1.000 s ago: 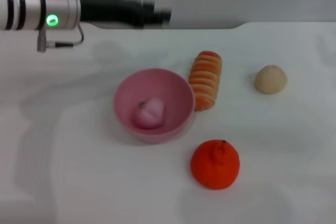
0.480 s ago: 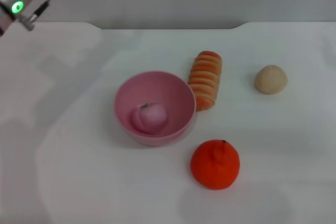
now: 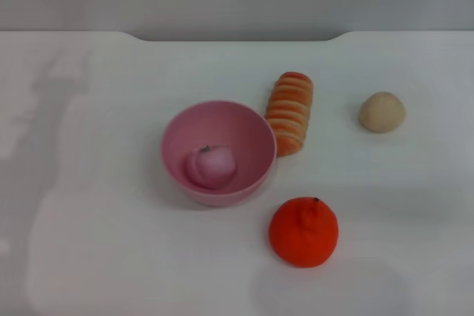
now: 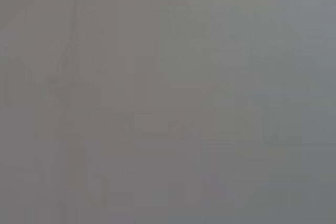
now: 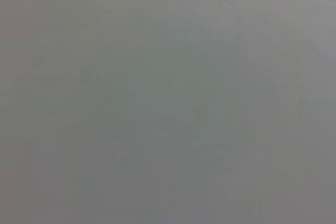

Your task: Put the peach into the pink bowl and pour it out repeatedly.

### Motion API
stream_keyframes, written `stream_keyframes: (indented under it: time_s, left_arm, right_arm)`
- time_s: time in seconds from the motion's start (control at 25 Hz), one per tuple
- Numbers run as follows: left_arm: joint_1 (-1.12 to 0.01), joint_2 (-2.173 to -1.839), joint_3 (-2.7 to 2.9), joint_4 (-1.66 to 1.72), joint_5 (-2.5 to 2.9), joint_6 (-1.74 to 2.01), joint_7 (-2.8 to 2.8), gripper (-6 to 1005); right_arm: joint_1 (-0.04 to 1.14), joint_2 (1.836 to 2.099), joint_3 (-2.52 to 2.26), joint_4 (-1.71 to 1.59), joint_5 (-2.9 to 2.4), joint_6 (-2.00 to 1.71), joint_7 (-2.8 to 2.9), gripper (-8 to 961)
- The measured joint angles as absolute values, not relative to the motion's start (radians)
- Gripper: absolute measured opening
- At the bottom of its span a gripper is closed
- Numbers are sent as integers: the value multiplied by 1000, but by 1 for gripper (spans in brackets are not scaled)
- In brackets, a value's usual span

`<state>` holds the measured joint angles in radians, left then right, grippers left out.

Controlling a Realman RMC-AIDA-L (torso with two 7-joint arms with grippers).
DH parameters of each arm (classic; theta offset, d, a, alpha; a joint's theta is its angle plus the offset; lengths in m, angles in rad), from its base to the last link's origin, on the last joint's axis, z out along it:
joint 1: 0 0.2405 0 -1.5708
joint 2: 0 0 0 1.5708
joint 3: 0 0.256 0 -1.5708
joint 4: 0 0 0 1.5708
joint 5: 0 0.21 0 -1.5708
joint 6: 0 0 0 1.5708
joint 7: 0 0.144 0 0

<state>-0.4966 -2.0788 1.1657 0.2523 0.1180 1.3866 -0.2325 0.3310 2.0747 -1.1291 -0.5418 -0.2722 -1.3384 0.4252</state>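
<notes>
Item: what the camera on my right wrist takes in. Contents: one flat grey field, edge to edge. Tone: mid grey with a faint greenish cast toward the middle and a slightly warmer, paler grey along one side. Surface: no edge, seam, corner or texture that I can make out; only soft, vague mottling. Objects: I can pick out nothing with a shape or an outline. My own pincer: its fingers do not show here, so I cannot say from this how they stand. Whether the grey is a wall, a panel or something else, I cannot tell.
</notes>
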Motion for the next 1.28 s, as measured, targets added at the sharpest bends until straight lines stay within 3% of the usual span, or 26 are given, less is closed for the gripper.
stream_keyframes:
  time_s: [1.28]
  left_arm:
    - [-472, -2073, 1295, 136, 57, 1388, -189, 505]
  right_arm:
    - [445, 2076, -1056, -327, -147, -1474, 250, 478]
